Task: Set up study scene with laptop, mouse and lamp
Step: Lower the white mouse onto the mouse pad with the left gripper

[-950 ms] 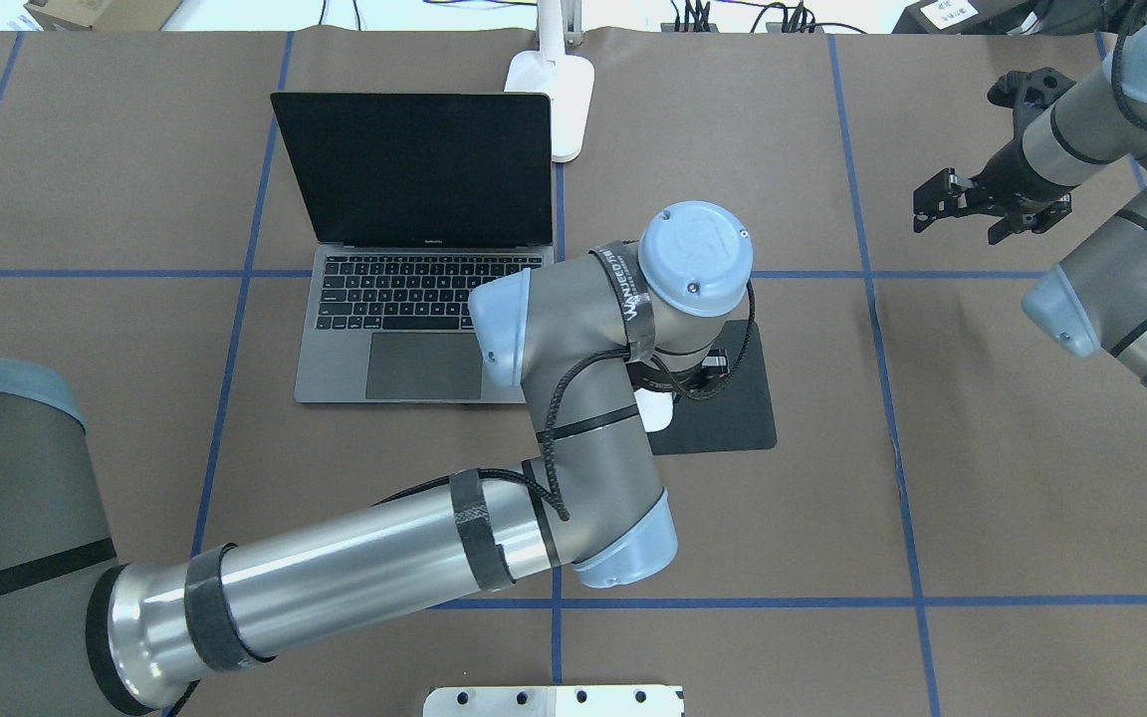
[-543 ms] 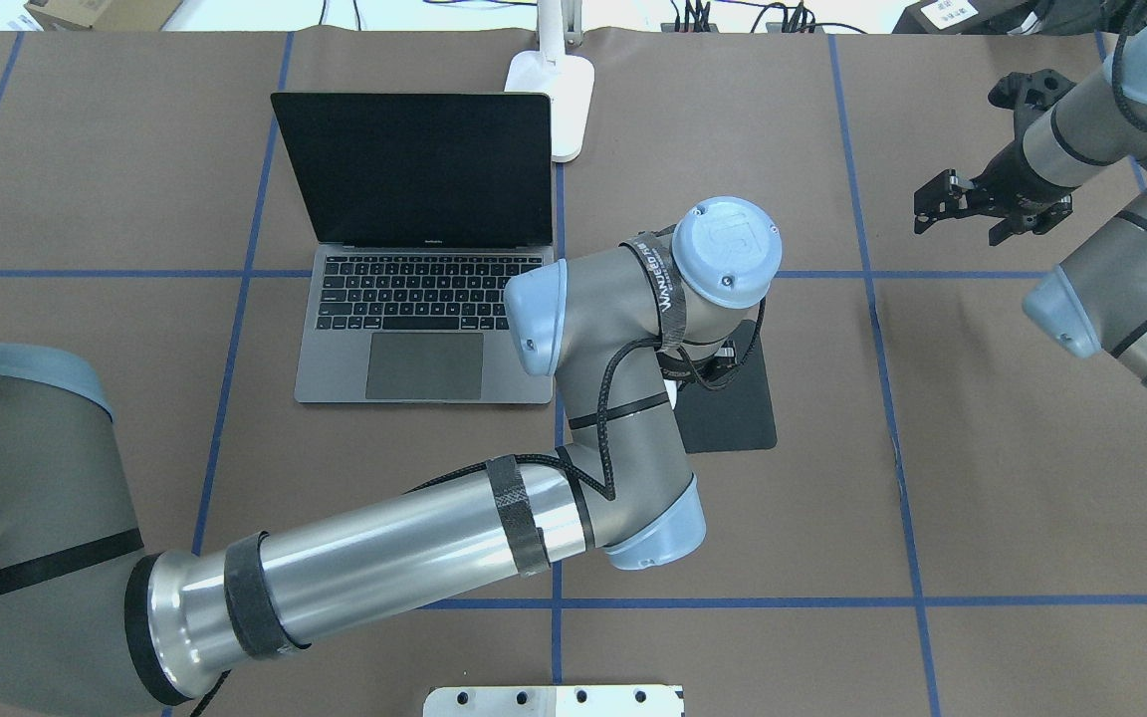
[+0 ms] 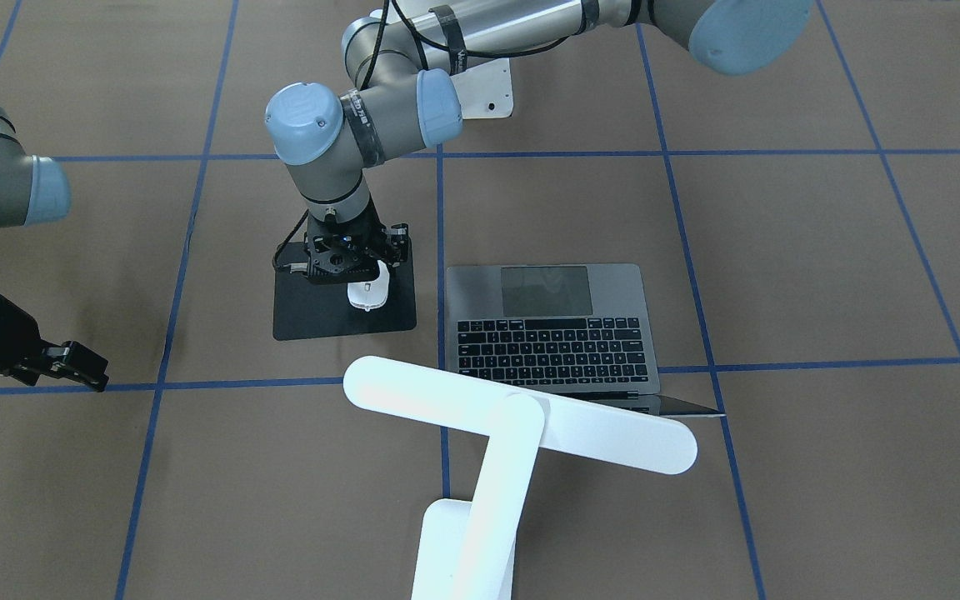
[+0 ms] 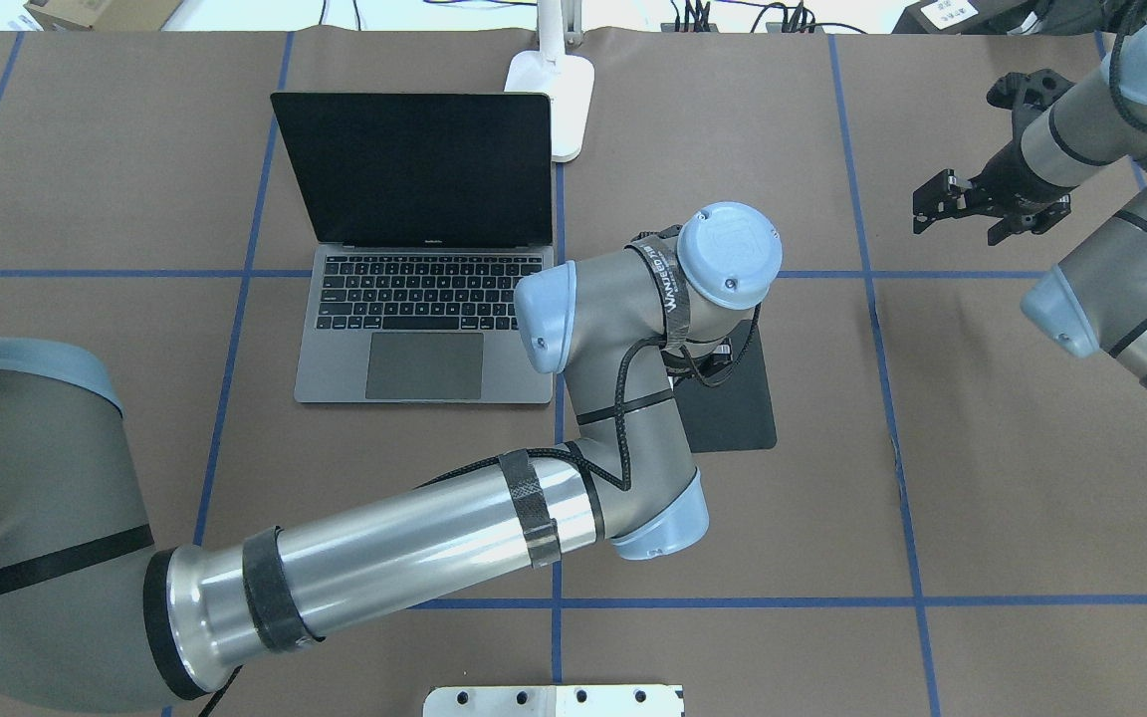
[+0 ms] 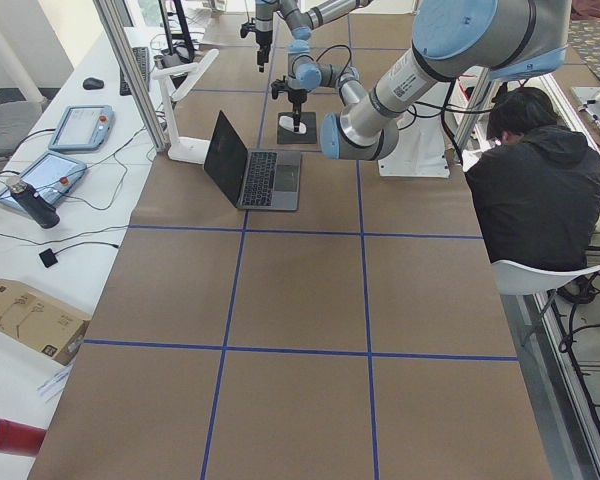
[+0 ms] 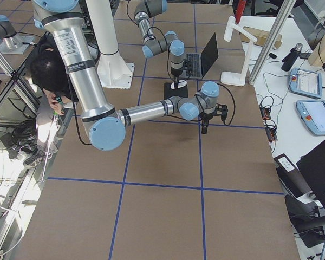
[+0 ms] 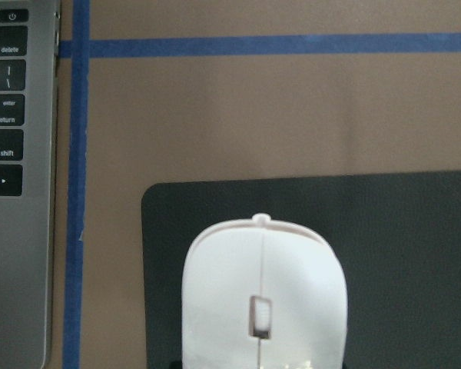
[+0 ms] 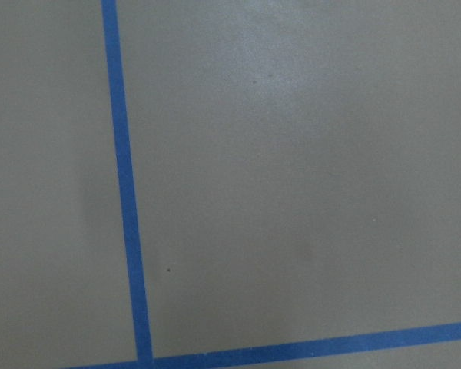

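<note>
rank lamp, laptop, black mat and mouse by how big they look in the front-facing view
1. lamp, though it is nearest the camera, so its lead is unsure
2. laptop
3. mat
4. mouse

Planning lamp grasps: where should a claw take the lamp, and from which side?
On the lamp, likely its straight arm, mid-height, from the robot's right: it's a slim, roughly upright bar, the laptop screen crowds its other side, and the base lies flat.
</note>
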